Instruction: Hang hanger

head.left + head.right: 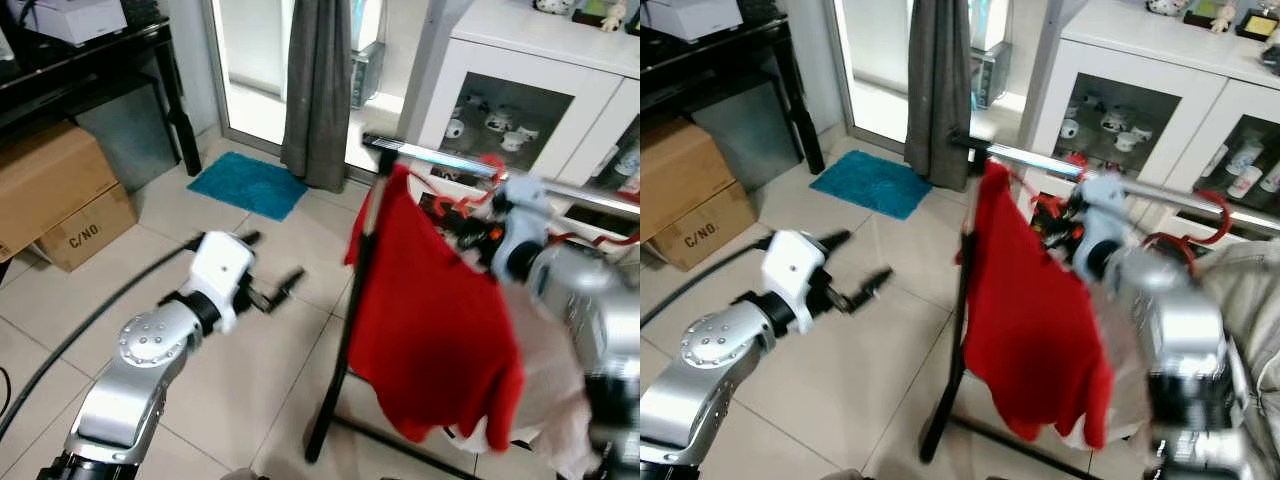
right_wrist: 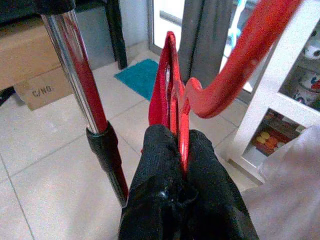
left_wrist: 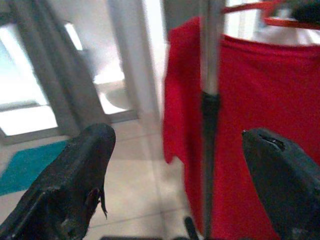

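On the tiled floor in the eye views: cardboard box [image 1: 88, 228] lettered "C/NO", left gripper [image 1: 268, 270] spread empty, red shirt [image 1: 430, 330] draped off the rack rail [image 1: 440, 160]. Through the left wrist: fingers [image 3: 75, 175] wide apart facing rack pole [image 3: 210, 100]. Through the right wrist: right gripper [image 2: 182, 165] clamped on red hanger [image 2: 220, 90], beside the rail.

rack [image 1: 345, 330] centre-right, shirt [image 1: 430, 310] draped on it | cabinet [image 1: 520, 90] upper right behind | mat [image 1: 247, 184] upper centre-left | boxes [image 1: 55, 195] left edge
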